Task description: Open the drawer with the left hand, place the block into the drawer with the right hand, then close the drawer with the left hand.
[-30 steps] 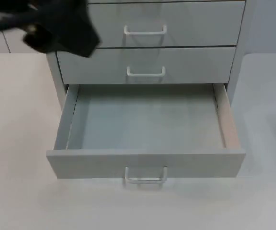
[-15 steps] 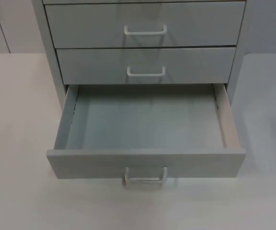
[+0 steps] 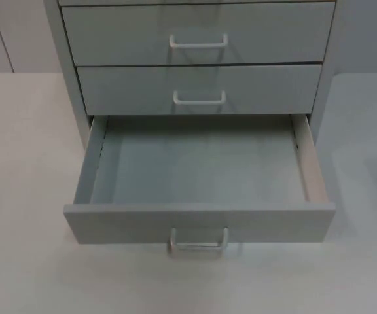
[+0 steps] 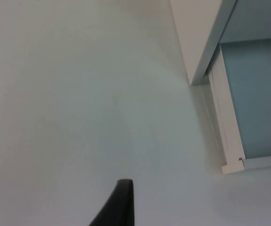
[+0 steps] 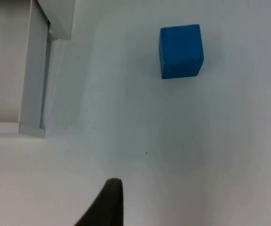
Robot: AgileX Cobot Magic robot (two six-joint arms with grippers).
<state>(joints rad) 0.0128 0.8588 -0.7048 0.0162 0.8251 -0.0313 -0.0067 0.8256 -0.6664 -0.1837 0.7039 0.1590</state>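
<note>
The grey cabinet's bottom drawer stands pulled out towards the table's front, and its pale blue floor has nothing on it. Its white handle sits at the middle of the front panel. A blue block lies on the white table to the right of the drawer, apart from it, in the right wrist view. My right gripper hangs above the table short of the block. My left gripper hangs over the table left of the drawer's side wall.
The cabinet fills the back middle, with two upper drawers closed. The open drawer's front corner juts out near the block. White table lies on both sides of the cabinet and in front of the drawer.
One second ago the left arm was a dark blur at the top view's upper left. It has since drawn back out of that view. The drawer has not moved.
</note>
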